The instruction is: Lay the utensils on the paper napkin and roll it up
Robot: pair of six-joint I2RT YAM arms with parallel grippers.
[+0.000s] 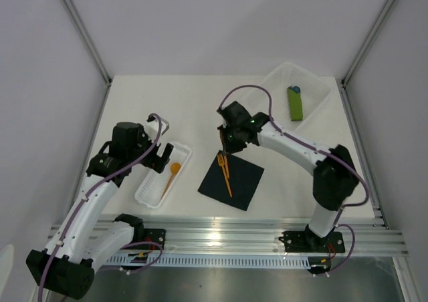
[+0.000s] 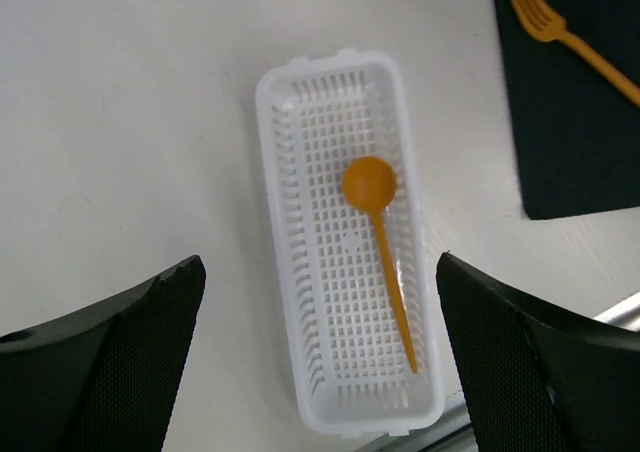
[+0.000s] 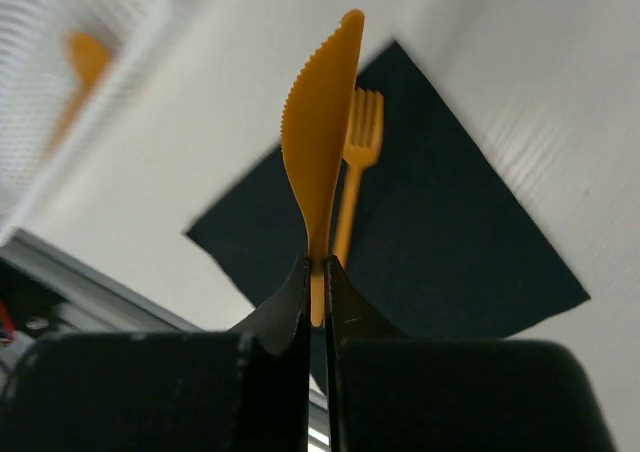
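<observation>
The black paper napkin (image 1: 234,182) lies flat at the table's middle front. An orange fork (image 1: 226,174) lies on it, and both show in the right wrist view, fork (image 3: 352,172) and napkin (image 3: 440,242). My right gripper (image 1: 225,140) hovers over the napkin's far corner, shut on an orange knife (image 3: 322,162) by its handle, with the serrated blade pointing away from the fingers (image 3: 317,264). My left gripper (image 2: 320,272) is open above a white basket (image 2: 285,272) that holds the orange spoon (image 2: 380,242). The spoon also shows in the top view (image 1: 172,176).
The white mesh basket (image 1: 148,190) sits left of the napkin. A clear tray (image 1: 319,96) at the back right holds a green rolled bundle with a blue tip (image 1: 295,103). An aluminium rail (image 1: 234,238) runs along the near edge.
</observation>
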